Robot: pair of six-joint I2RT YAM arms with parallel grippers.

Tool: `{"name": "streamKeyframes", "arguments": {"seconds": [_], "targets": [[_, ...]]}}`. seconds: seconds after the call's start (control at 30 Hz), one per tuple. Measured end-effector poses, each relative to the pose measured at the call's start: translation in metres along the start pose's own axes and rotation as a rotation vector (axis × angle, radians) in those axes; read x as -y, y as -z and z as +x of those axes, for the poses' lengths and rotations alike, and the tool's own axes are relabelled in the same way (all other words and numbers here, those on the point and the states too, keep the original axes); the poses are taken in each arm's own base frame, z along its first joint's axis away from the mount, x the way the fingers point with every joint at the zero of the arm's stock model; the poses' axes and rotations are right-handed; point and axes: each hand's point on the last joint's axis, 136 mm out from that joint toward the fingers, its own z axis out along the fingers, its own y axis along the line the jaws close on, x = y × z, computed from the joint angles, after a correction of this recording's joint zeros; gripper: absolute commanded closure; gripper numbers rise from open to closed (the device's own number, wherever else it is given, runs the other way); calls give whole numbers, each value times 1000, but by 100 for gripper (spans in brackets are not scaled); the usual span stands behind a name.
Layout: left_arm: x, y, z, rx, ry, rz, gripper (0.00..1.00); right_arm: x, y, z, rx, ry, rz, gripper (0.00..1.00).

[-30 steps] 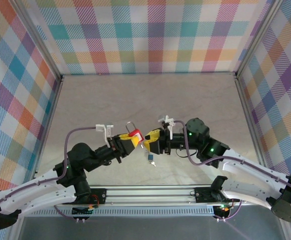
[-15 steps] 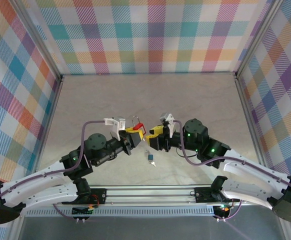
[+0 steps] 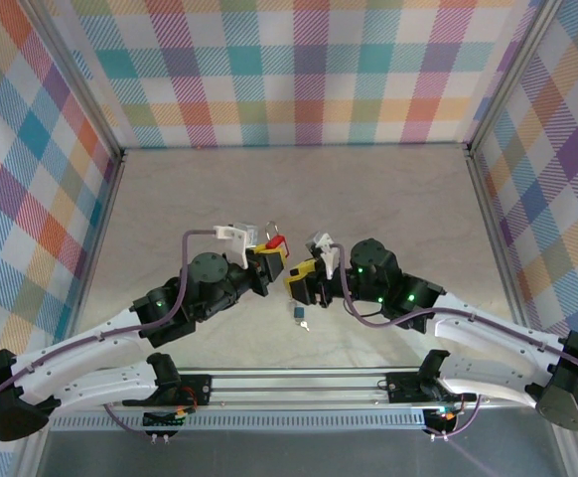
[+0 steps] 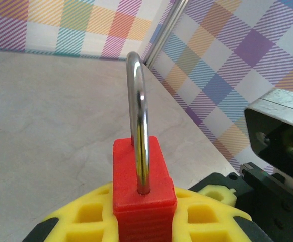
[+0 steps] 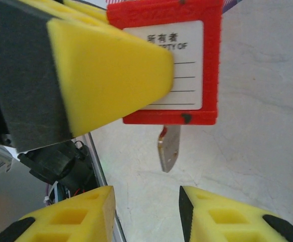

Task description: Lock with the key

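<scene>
Left claw (image 4: 144, 222) clamps the lock (image 4: 142, 169); right claw (image 5: 146, 214) gapes empty, key (image 5: 167, 148) just above. Close off-centre and it could slip.

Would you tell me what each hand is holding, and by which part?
The left hand clamps the red padlock by its body. The right hand holds nothing; it stands open below the key protruding from the padlock.
</scene>
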Motion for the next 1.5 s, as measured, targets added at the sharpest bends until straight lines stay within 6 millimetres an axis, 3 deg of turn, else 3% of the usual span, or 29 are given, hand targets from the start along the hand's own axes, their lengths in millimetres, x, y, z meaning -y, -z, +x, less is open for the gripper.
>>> {"name": "streamKeyframes", "arguments": {"seconds": [0.63,1.03,1.4,1.5], "targets": [[7,2,3,-24,43,55,100,5,-4,-21,61,46,46,71],[6,8,3,-15,64,62,100,5,-8,-18,51,45,38,75],[3,8,1,-10,80,53,100,4,-12,-21,62,50,25,100],[4,11,1,-4,83,61,100,3,-12,-22,67,51,21,100]]}}
